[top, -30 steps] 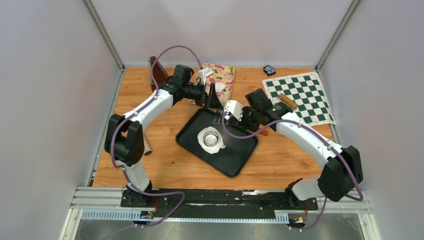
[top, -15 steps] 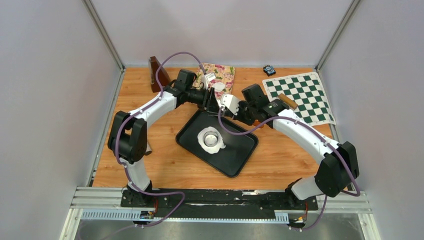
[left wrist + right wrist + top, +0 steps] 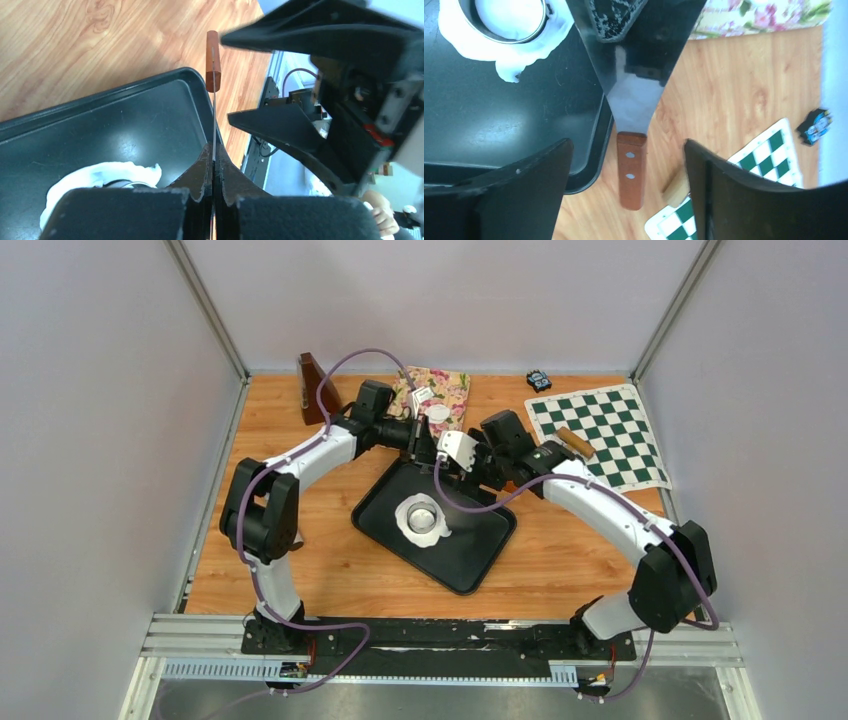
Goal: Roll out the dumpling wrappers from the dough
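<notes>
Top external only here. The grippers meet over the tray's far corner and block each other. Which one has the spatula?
Observer: Left gripper, shut on the spatula, gripping its thin blade.
Operator: Right one let go?
Observer: Right gripper is open; its fingers stand either side of the wooden handle, apart from it.
Operator: Dough cut?
Observer: Ring cutter sits in the white dough sheet on the black tray; round white dough shows inside it.

Ring cutter (image 3: 422, 511) sits on dough (image 3: 438, 537) in tray (image 3: 482, 548).
</notes>
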Robot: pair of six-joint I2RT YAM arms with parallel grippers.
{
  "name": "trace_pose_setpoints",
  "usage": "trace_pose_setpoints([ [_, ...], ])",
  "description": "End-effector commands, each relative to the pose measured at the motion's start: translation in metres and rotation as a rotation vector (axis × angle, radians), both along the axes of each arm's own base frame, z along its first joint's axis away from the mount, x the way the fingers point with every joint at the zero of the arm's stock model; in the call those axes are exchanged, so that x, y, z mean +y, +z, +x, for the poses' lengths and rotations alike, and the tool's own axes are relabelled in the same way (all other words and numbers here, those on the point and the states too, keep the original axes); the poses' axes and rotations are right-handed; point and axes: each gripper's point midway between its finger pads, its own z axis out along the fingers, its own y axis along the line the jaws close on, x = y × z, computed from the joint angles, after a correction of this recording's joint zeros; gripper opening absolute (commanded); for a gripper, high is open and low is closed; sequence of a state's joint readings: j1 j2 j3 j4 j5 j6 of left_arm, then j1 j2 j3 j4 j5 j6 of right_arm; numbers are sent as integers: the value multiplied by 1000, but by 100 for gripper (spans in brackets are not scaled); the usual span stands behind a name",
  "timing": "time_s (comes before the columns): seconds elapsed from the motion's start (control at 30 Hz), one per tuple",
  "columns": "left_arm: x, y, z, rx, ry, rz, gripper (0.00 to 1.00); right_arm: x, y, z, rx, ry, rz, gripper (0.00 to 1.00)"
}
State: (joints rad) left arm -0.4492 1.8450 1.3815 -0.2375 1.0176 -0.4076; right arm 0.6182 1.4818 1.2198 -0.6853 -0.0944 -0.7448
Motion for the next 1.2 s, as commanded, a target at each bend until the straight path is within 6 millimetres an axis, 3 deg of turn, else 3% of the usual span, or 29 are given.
trace_pose_setpoints([
  [0.0,-2,17,0,-40,6,-76,0,17,55,3,-173,93,191,97],
  [0.1,-1,40,0,-59,-11,-173,0,12,71,1,-247,128,269,100],
  [0.3,12,60,-3,-14,-41,-318,0,-7,99,-12,-342,234,424,100],
  [0.63,19,83,-13,-25,-54,-384,0,-10,79,-26,-349,339,470,99],
  [1.17,23,91,-25,-29,-69,-377,0,-8,72,2,-389,370,460,80],
])
